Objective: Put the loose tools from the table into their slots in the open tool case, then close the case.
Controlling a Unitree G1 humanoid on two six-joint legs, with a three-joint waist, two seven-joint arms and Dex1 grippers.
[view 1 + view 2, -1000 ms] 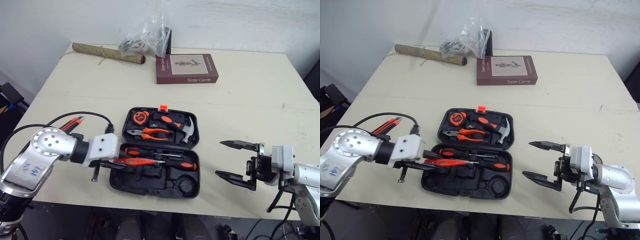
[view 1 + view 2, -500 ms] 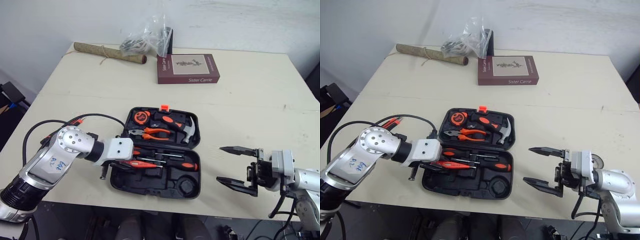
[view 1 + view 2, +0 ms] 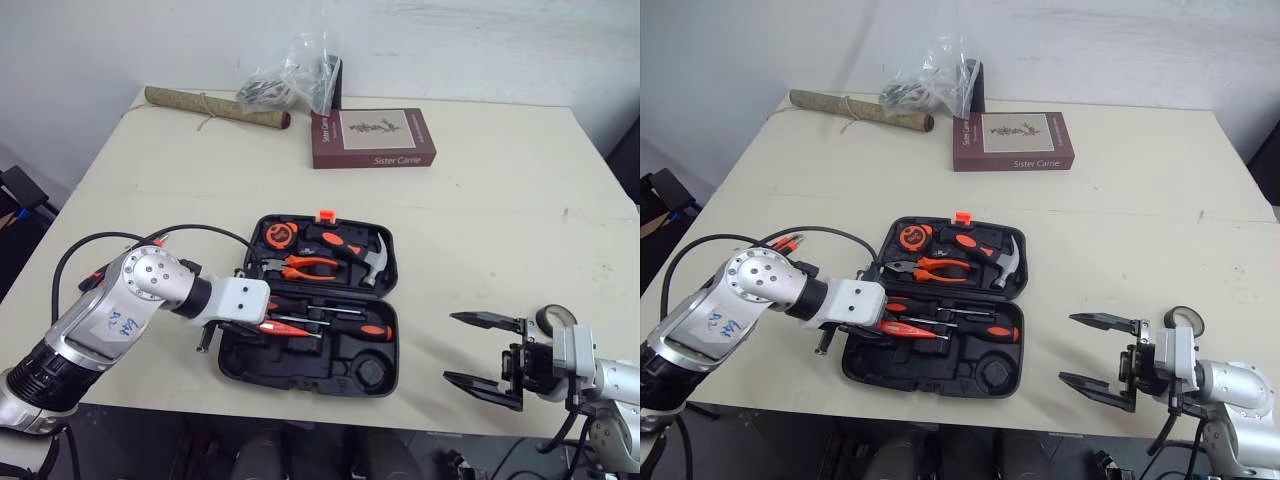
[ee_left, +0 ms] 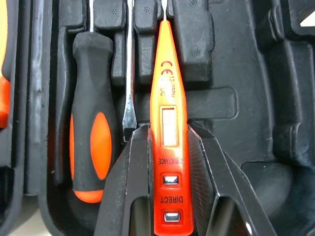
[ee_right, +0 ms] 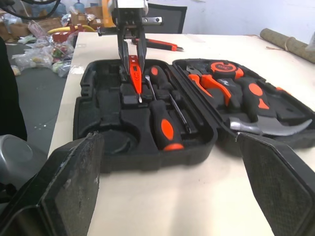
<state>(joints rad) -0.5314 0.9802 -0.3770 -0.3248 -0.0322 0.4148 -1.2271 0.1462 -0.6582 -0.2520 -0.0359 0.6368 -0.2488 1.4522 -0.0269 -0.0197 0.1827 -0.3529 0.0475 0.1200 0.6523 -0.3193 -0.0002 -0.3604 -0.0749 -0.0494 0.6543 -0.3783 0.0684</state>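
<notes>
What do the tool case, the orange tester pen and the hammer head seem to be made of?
The tool case looks like matte black moulded plastic, judging by its formed slots. The voltage tester pen in the left gripper looks like glossy orange plastic with printed marks. The hammer head is probably steel: bright and reflective.

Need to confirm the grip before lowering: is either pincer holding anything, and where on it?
The left pincer grips the orange tester pen by its rear half, with its fingertips beside the display window. The right pincer is open and holds nothing.
</notes>
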